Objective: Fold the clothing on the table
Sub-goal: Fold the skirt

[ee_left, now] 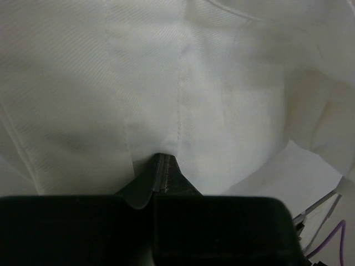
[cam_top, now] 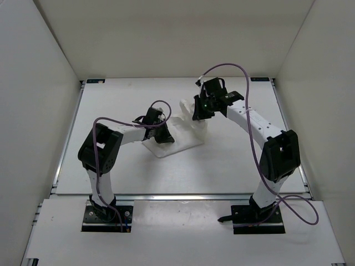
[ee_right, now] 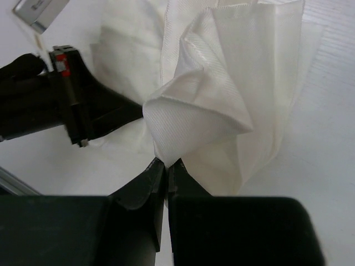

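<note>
Table (cam_top: 222, 166) of matte white, railed along its edges, shut in by plain white walls (cam_top: 166, 33). At its middle, between the two arms, clothing (cam_top: 178, 145): thin white fabric, wrinkled, near part lying flat on the surface, far part drawn up into a loose peak. To one side, left arm (cam_top: 102, 147), bent at the elbow and reaching in toward the cloth. To the other, right arm (cam_top: 280, 152), stretched out to the far part of the cloth, with a purple cable (cam_top: 244, 72) looping above it. Left gripper (ee_left: 165, 162) closed tight, fingertips together on the fabric, cloth with a faint stitched seam filling its wrist view right down to the tips. Right gripper (ee_right: 166, 164) likewise closed, tips nipped on the lower edge of a rolled fold, cloth fanning upward from the pinch. Right grip up at the raised part of the garment, left grip low at its flat part, black body of the left gripper showing just beside the fold in the right wrist view.
</note>
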Controlling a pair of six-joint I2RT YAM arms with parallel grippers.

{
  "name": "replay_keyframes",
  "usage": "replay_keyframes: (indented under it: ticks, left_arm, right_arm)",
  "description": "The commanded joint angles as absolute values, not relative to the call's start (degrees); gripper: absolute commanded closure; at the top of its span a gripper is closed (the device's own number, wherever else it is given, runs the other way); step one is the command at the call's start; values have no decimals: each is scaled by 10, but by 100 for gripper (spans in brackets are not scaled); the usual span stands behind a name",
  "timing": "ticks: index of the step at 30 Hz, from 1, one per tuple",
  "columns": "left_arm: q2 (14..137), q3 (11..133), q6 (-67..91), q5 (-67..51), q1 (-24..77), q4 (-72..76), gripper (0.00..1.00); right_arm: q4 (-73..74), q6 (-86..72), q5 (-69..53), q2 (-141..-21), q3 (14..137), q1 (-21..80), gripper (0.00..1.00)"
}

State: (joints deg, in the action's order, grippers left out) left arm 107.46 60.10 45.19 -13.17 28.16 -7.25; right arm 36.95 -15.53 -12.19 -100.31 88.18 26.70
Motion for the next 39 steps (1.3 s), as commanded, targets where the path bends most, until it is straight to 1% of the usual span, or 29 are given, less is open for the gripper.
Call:
replay_keyframes:
  ticks: [1,6,8,11,13,15,19,21,26,30,32,34,39]
  left_arm:
    - [1098,623,481,-134,289,-63,100]
    - [1117,645,504,-141,294,-43,100]
    - [1123,643,519,-141,293,-31,100]
    - [1132,642,536,-159,289,-8,100]
    - [1129,638,548,-163,288,14,100]
    - [1131,628,555,-173,286,34,100]
    - [1093,591,572,-198,267,74,100]
    - [1064,560,585,-223,239,96,100]
    - [999,527,598,-277,177,120,100]
    - [943,506,585,-301,115,111,100]
    - [939,516,560,-294,108,78,100]
    - [938,518,522,-262,112,38,100]
    - [967,536,483,-202,150,-39,100]
  right_arm:
    - [346,-176,-158,-998,891,279,100]
    - [285,-204,-186,-976,859,307,100]
    - [286,-207,-208,-982,861,317,100]
    - [291,-205,-200,-988,878,344,100]
    - [272,-210,-213,-988,865,364,100]
    - [260,-217,-231,-982,850,362,100]
    - [259,-220,-218,-982,848,359,100]
    - [262,-208,-203,-982,856,352,100]
    - [275,-193,-197,-983,880,323,100]
    - [296,-178,-183,-994,908,315,100]
    - [295,-176,-185,-998,908,315,100]
    - [291,-178,-185,-998,910,321,100]
    - [301,-178,-187,-1011,918,323,100]
